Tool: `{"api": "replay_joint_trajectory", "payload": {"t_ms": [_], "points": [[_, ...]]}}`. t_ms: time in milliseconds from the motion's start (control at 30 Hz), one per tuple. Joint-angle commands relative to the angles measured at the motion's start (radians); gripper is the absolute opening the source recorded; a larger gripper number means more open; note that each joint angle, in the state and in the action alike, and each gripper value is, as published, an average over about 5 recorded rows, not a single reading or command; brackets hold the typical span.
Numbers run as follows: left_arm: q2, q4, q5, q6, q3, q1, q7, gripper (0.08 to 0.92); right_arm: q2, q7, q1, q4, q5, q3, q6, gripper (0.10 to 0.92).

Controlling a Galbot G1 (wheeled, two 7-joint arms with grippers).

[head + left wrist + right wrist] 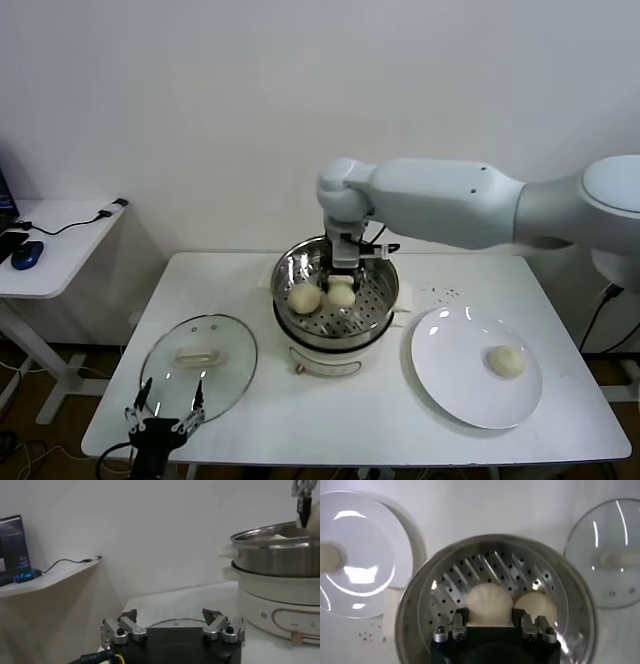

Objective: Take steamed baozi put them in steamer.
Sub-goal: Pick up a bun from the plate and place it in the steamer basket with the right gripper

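**Right gripper holds a bun inside the steamer**

A white table carries the steamer (337, 300) near its centre, a shiny perforated basket on a cream pot base. The right gripper (342, 283) reaches down into the basket, its jaws closed around a steamed baozi (489, 604) that sits between its fingers (458, 621). A second baozi (304, 298) lies on the basket floor just beside the held one, at about 9 o'clock from it in the head view. At 4 o'clock from the steamer lies a white plate (455, 385) with one more baozi (506, 361) on it. At 8 o'clock from the steamer lies a round glass lid (200, 358). The left gripper (165, 408) hangs at the table's near edge, by the lid, jaws spread wide and holding nothing.
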Motion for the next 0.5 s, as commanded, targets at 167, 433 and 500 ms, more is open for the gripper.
{"api": "replay_joint_trajectory", "payload": {"t_ms": [167, 433, 500], "points": [[0.003, 0.016, -0.011, -0.004, -0.011, 0.001, 0.001, 0.823, 0.045, -0.003, -0.105, 0.004, -0.032, -0.007, 0.016, 0.585], [0.003, 0.021, -0.012, -0.005, -0.01, -0.001, 0.001, 0.823, 0.041, 0.003, -0.119, 0.003, -0.044, 0.0, 0.003, 0.627], [0.003, 0.02, -0.011, -0.004, -0.009, -0.002, 0.001, 0.823, 0.036, -0.005, -0.11, 0.007, -0.045, 0.004, 0.001, 0.678]]}}
